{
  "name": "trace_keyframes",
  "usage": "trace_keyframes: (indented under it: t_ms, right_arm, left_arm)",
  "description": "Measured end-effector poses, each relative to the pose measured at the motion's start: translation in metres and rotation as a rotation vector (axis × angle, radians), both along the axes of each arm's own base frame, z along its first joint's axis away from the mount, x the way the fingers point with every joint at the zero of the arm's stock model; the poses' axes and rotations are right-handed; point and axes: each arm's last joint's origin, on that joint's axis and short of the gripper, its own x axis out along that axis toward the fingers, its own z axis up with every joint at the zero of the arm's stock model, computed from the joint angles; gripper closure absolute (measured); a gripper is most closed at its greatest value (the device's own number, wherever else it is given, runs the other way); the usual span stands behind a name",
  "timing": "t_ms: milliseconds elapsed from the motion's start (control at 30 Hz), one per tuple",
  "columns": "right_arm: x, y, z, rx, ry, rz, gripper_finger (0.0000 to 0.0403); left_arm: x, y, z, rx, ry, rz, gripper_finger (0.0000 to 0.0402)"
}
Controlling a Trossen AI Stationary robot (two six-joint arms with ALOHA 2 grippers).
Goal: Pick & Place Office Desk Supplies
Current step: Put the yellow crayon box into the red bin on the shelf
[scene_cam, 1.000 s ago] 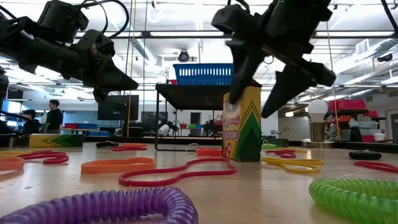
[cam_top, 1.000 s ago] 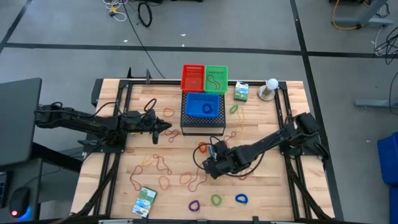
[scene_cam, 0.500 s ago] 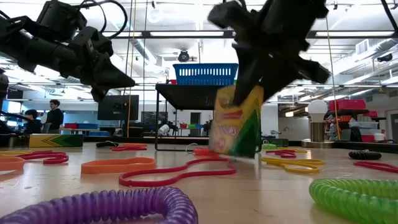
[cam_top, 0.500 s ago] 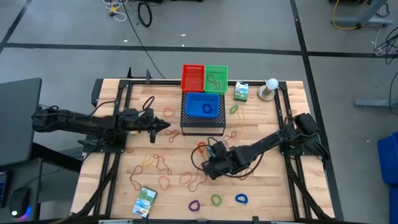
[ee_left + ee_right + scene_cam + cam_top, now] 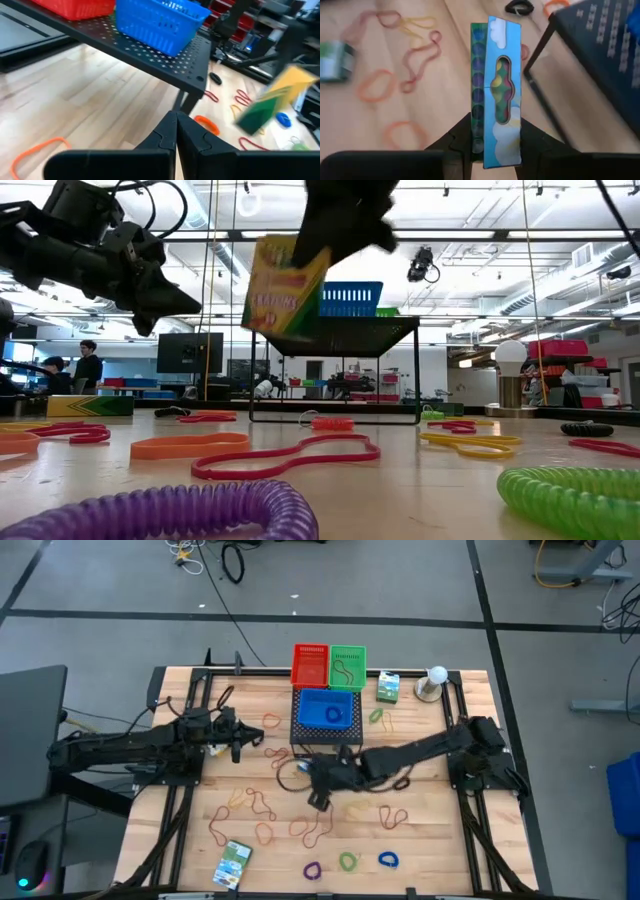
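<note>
From the table-level camera, closest to me lie a fat purple coiled loop and a fat green coiled loop, then flat red and orange rubber bands on the wooden table. From above I count three fat loops along the near edge: purple, green and blue. A green-and-white box lies flat near them, and a second one stands far off by the white ball on a stand. A little farther in, my right gripper is closed on a third box, the yellow-and-green crayon box, and holds it up in the air, tilted. Its long side sticks straight out past the fingers. The spot I think it should go to is the blue plastic basket, which sits on the big black box with holes. That is just beyond the held box, a bit higher up, so the right arm is the near one. My left gripper is pinched shut with nothing in it, waiting on the other side of the black box. Farthest back I count two more baskets, one red and one green.
</note>
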Motion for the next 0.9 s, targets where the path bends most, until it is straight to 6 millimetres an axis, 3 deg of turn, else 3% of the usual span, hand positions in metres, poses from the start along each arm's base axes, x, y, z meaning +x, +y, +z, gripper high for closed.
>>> trace_keyframes:
  t_ms: [100, 333, 700, 900]
  right_arm:
    - [0.017, -0.010, -0.010, -0.035, 0.013, 0.096, 0.0300]
    - [0.038, -0.007, -0.036, -0.110, 0.104, 0.334, 0.0300]
    - [0.047, -0.029, -0.041, -0.129, 0.084, 0.372, 0.0300]
    - [0.053, -0.030, -0.060, -0.118, 0.122, 0.407, 0.0300]
  left_arm:
    - [-0.002, -0.001, 0.000, -0.024, -0.003, -0.020, 0.0395]
    - [-0.002, -0.002, 0.001, -0.032, -0.013, -0.015, 0.0395]
    - [-0.002, -0.002, 0.000, -0.049, -0.007, -0.017, 0.0395]
    - [-0.002, -0.002, 0.000, -0.050, -0.004, -0.017, 0.0394]
